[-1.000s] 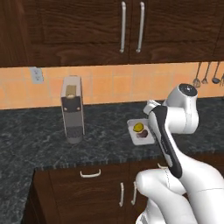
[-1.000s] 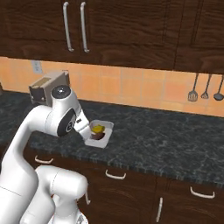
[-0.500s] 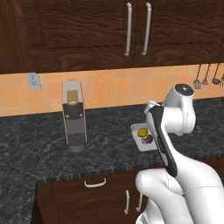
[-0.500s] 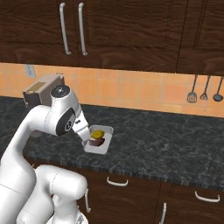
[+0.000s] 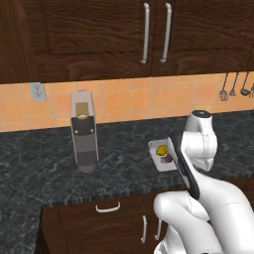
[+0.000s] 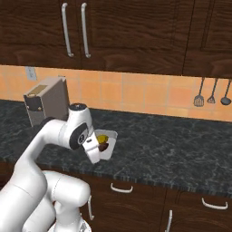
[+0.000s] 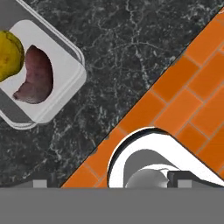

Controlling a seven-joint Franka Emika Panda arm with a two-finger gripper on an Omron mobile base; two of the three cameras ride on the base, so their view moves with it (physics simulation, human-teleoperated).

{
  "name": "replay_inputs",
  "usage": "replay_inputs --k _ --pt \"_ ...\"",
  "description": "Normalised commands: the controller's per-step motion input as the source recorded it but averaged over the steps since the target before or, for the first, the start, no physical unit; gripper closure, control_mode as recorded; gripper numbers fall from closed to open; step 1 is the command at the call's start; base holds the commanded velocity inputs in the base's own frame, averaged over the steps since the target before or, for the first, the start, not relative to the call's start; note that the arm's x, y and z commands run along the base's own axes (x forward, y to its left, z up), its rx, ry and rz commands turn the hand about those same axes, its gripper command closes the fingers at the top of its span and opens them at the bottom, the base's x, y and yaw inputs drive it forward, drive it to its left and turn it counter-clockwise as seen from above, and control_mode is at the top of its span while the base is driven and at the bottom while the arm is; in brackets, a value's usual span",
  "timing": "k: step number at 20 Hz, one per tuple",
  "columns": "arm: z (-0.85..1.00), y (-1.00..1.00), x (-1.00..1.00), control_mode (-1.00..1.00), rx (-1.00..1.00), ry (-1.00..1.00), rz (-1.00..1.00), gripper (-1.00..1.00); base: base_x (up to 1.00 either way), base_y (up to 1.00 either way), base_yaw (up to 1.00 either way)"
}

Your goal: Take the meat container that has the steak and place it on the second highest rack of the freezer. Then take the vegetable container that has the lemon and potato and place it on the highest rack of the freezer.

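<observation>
Dark speckled counter (image 5: 44, 168) runs under an orange tiled backsplash (image 5: 124, 99), with dark wooden cabinets (image 5: 99, 34) and their bar handles above and drawers below. On the counter sits the tray (image 5: 159, 159), a shallow translucent-white container holding the lemon (image 5: 161, 150) and the potato (image 5: 168, 158) side by side; in the right base view the tray (image 6: 110, 147) lies just beyond the arm's upper joint, with the lemon (image 6: 102, 138) toward the wall and the potato (image 6: 103, 146) nearer the counter's front edge. From the hand camera the tray (image 7: 65, 65) sits in the upper left corner, the potato (image 7: 36, 76) as a curved purple-brown lump touching the lemon (image 7: 8, 54), which is cut off at the edge. A grey coffee machine (image 5: 83, 131) stands upright well to the left of the tray, near a wall outlet (image 5: 37, 91). Utensils (image 6: 212, 93) hang on the backsplash far to the right. The arm folds up in front of the tray, partly hiding its near edge. The gripper's fingertips barely show along the bottom of the hand view, so I cannot tell how wide they stand; nothing is seen held between them.
</observation>
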Motion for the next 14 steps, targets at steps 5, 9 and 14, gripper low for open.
replay_inputs --k 5,9,14 --pt "-0.22 0.00 0.48 -1.00 0.06 0.22 -0.09 -1.00 0.00 0.00 0.00" --pt "-0.04 -0.06 0.57 -1.00 0.10 0.03 -0.08 -1.00 0.00 0.00 0.00" --pt "-0.29 -0.10 0.35 -1.00 0.02 0.00 -0.11 -1.00 0.00 0.00 0.00"
